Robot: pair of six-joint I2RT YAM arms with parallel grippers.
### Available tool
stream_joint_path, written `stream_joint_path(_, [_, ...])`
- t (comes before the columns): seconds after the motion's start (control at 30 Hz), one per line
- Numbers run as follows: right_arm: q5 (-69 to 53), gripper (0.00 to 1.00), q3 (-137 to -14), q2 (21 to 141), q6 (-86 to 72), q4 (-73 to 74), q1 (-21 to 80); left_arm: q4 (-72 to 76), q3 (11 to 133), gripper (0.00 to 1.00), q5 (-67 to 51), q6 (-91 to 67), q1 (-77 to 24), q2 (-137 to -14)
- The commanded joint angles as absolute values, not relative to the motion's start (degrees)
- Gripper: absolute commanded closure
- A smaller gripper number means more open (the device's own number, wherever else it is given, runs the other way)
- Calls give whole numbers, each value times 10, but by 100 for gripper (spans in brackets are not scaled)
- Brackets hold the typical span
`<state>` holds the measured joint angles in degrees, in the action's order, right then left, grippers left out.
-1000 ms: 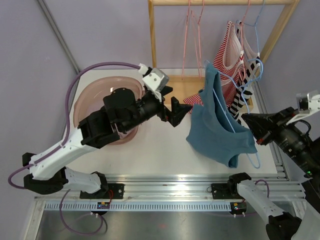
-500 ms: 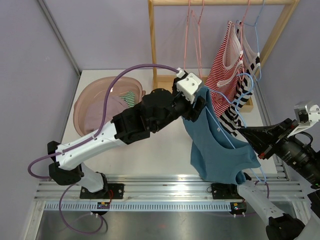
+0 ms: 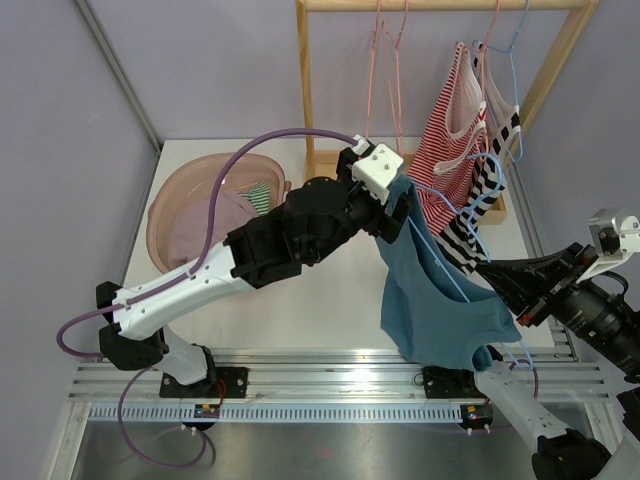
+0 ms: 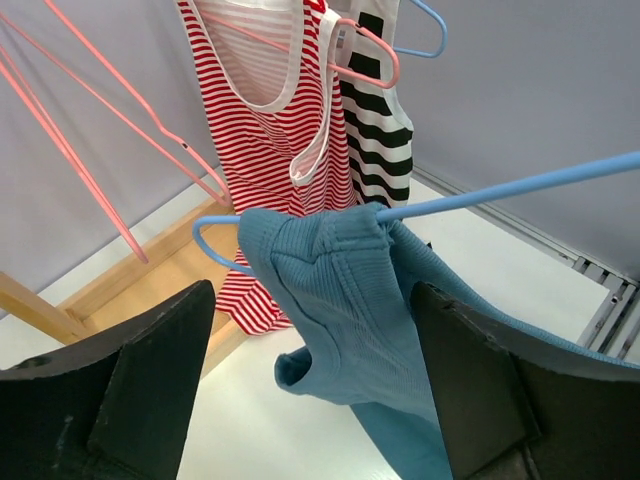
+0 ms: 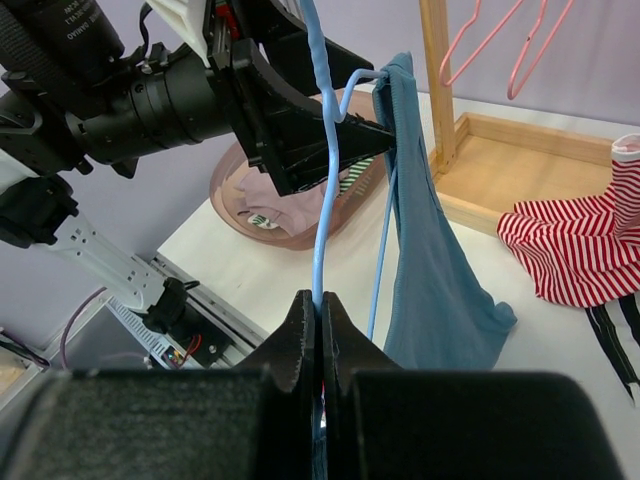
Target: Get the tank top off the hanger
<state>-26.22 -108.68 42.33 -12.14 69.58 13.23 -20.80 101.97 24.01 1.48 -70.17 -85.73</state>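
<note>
Left gripper (image 4: pixel 310 290) has swung from basin (image 3: pixel 165 205) to the strap of the ribbed blue top (image 3: pixel 430 295) — jaws gaping around it; right gripper (image 5: pixel 320 300) is clamping the hanger (image 5: pixel 322 200) carrying it — lens (image 5: pixel 60 40) print unreadable

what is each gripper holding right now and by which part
The right gripper is shut on the blue hanger, pinching its wire. The left gripper holds nothing: its jaws stand open on either side of the blue tank top strap.
</note>
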Motion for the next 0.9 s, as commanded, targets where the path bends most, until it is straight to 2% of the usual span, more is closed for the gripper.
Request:
stream_joint_path(0.0, [-293,100,-1091,421,-131,640,132,-164,1024,18,236,10,-700,-857])
stream_joint_path(0.03, [-297,100,-1091,420,-132,638,132,-163,1024,22,236,10,-700,-858])
stream_joint_path(0.07, [-302,100,-1092,418,-132,638,132,-168,1027,36,238,11,-700,-863])
stream_joint_path(0.1, [-302,100,-1093,417,-131,640,132,-168,1029,36,242,11,-700,-866])
stream_joint_path(0.13, [-299,100,-1094,417,-129,640,132,-174,1033,54,250,11,-699,-868])
stream_joint_path(0.2, [-293,100,-1094,414,-125,644,132,-182,1036,66,256,11,-698,-872])
stream_joint_path(0.23, [-289,100,-1092,413,-123,644,132,-184,1035,77,263,11,-698,-871])
stream_joint_path(0.3, [-292,100,-1075,410,-120,641,132,-187,1030,88,278,9,-698,-865])
stream_joint_path(0.43, [-353,100,-1037,402,-101,634,132,-219,1032,100,398,-14,-692,-858])
stream_joint_path(0.47, [-372,100,-1016,390,-98,628,132,-230,1032,100,481,-30,-689,-856])
stream_joint_path(0.53, [-439,100,-989,369,-97,600,132,-275,1029,100,538,-77,-668,-842])
stream_joint_path(0.7, [-528,100,-910,341,-96,530,133,-349,981,100,517,-178,-569,-788])
stream_joint_path(0.8, [-536,100,-872,328,-108,482,133,-374,963,100,490,-214,-528,-770])
stream_joint_path(0.87, [-509,100,-828,309,-125,443,133,-367,944,100,430,-221,-515,-757])
